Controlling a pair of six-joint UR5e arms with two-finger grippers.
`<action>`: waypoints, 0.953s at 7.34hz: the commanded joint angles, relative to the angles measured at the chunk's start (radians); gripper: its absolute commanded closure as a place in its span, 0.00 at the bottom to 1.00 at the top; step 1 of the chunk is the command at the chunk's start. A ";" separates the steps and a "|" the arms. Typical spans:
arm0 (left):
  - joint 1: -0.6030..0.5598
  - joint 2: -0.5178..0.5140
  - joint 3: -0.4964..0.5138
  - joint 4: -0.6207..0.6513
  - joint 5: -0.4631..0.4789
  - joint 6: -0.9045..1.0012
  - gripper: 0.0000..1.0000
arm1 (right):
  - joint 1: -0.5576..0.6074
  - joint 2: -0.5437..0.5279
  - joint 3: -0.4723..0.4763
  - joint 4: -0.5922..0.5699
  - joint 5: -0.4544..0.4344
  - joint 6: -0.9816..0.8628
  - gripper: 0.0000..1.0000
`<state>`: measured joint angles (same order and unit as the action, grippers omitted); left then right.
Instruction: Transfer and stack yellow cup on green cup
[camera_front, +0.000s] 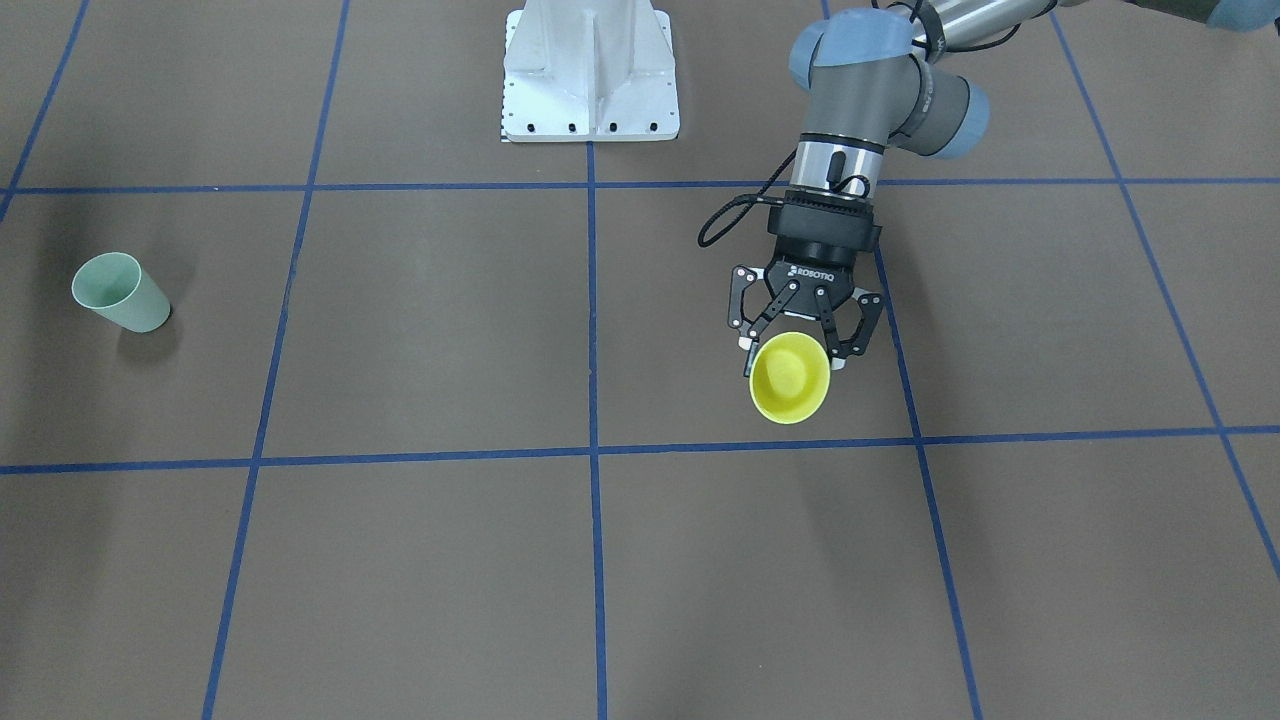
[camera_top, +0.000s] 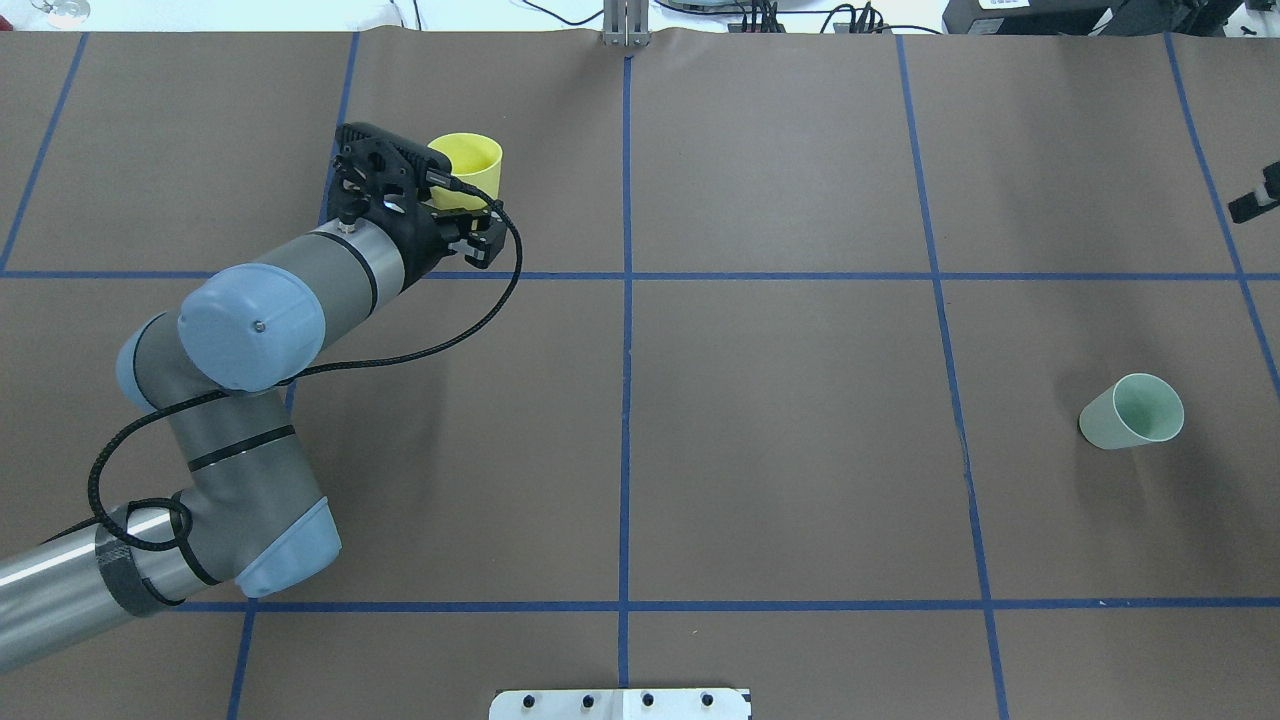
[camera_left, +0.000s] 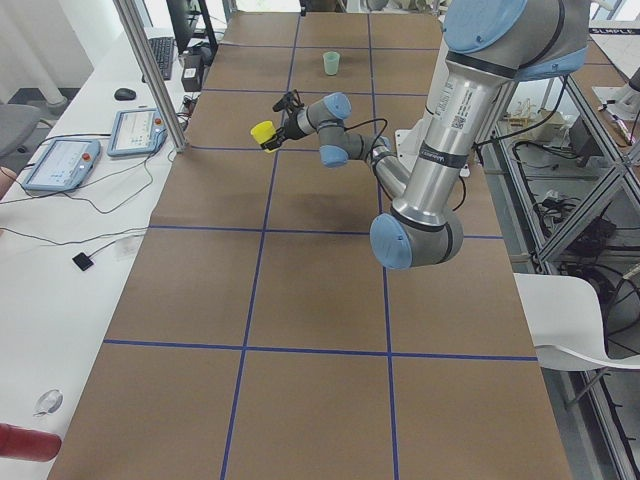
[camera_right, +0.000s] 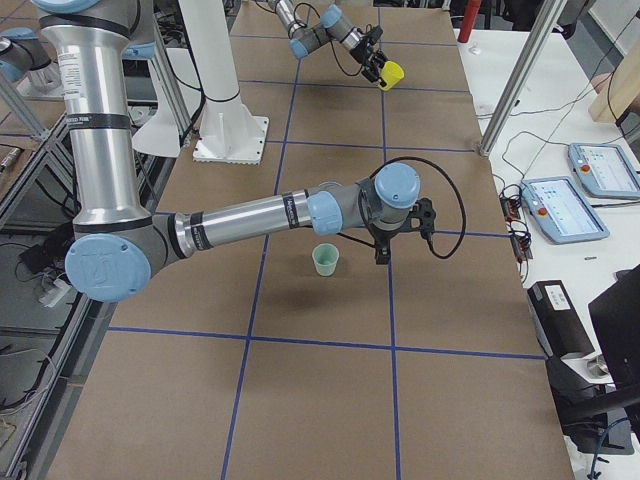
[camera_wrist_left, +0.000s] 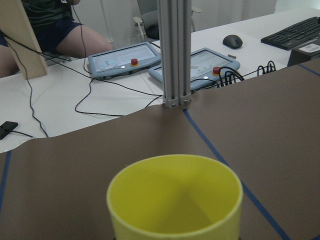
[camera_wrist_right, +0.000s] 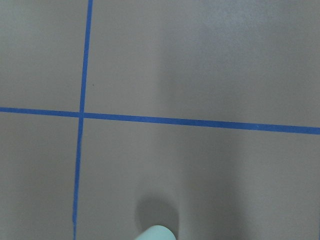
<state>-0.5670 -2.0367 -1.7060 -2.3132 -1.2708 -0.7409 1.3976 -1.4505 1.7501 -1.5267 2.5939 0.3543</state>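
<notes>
The yellow cup (camera_front: 790, 378) stands mouth up in my left gripper (camera_front: 792, 352), which is shut on its lower wall from the robot's side and seems to hold it well off the table. It also shows in the overhead view (camera_top: 468, 165) and fills the bottom of the left wrist view (camera_wrist_left: 175, 197). The green cup (camera_front: 120, 292) stands upright far across the table (camera_top: 1132, 412). My right gripper (camera_right: 384, 248) hangs beside the green cup (camera_right: 325, 260), apart from it. It is open. Only the cup's rim (camera_wrist_right: 155, 233) shows in the right wrist view.
The white robot base plate (camera_front: 590, 75) sits at the table's robot-side edge. An aluminium post (camera_wrist_left: 172, 50) stands at the far edge ahead of the yellow cup. Beyond it are teach pendants (camera_wrist_left: 125, 57) and a seated person (camera_wrist_left: 55, 25). Blue tape lines grid the brown table.
</notes>
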 joint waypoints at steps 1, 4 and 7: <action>0.012 -0.025 0.019 -0.040 -0.031 0.011 1.00 | -0.081 0.111 0.011 0.003 -0.002 0.232 0.01; 0.009 -0.010 0.000 -0.041 -0.076 0.235 1.00 | -0.098 0.162 0.020 0.003 -0.017 0.235 0.00; 0.004 -0.011 0.005 -0.095 -0.264 0.400 1.00 | -0.191 0.234 0.045 0.005 -0.084 0.233 0.00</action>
<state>-0.5612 -2.0482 -1.7058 -2.3885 -1.4470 -0.3766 1.2569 -1.2521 1.7797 -1.5229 2.5415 0.5886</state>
